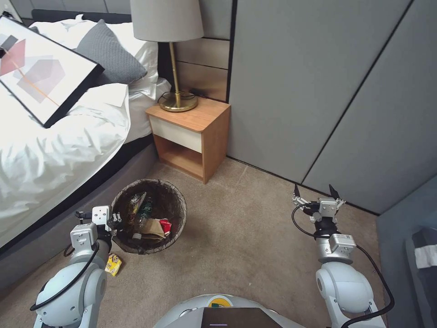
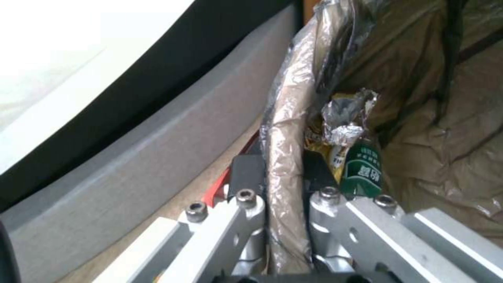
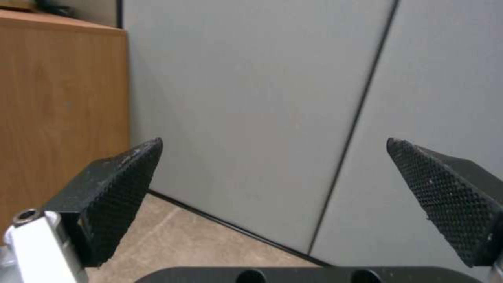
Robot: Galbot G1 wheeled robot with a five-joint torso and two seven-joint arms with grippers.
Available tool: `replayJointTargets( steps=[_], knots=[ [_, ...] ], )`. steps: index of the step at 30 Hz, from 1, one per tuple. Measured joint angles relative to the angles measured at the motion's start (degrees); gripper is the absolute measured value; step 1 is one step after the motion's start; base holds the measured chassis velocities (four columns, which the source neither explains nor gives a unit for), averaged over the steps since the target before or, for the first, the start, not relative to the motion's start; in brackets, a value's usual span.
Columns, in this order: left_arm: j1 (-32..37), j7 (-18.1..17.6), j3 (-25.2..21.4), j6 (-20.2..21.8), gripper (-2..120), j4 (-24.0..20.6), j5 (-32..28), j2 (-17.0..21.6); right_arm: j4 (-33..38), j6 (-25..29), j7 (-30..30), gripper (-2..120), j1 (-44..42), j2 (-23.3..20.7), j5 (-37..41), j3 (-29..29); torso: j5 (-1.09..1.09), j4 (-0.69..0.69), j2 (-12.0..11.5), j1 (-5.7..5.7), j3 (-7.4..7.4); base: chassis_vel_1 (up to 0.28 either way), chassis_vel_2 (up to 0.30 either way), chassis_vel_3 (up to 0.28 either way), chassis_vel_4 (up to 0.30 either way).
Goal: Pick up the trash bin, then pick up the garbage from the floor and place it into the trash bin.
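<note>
The trash bin (image 1: 175, 200), round with a dark bag folded over its rim, is held up off the carpet beside the bed. My left gripper (image 1: 114, 218) is shut on its near-left rim; the left wrist view shows the bagged rim (image 2: 285, 157) pinched between the two black fingers (image 2: 246, 173). Garbage lies inside: a green-labelled bottle (image 1: 144, 208) (image 2: 362, 171), a crumpled brown paper bag (image 1: 152, 228), a red wrapper (image 1: 165, 225) and a foil wrapper (image 2: 343, 118). A yellow wrapper (image 1: 114, 264) lies on the floor by my left arm. My right gripper (image 1: 315, 193) (image 3: 272, 188) hangs open and empty to the right.
The bed (image 1: 54, 150) with white duvet and grey base runs along the left. A wooden nightstand (image 1: 191, 136) with a brass lamp (image 1: 175, 98) stands behind the bin. Grey wardrobe doors (image 1: 327, 91) close off the back and right. Open carpet (image 1: 246, 228) lies between my arms.
</note>
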Motion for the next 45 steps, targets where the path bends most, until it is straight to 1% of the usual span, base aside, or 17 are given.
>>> replayJointTargets(
  steps=[45],
  knots=[
    [0.25,-0.19,-0.03,0.0,4,0.19,-0.05,0.26,-0.9,-0.21,0.22,100,0.39,0.24,-0.3,-0.93,0.0,0.0,0.0,0.0,0.0,0.049,0.048,0.047,0.051]
  ],
)
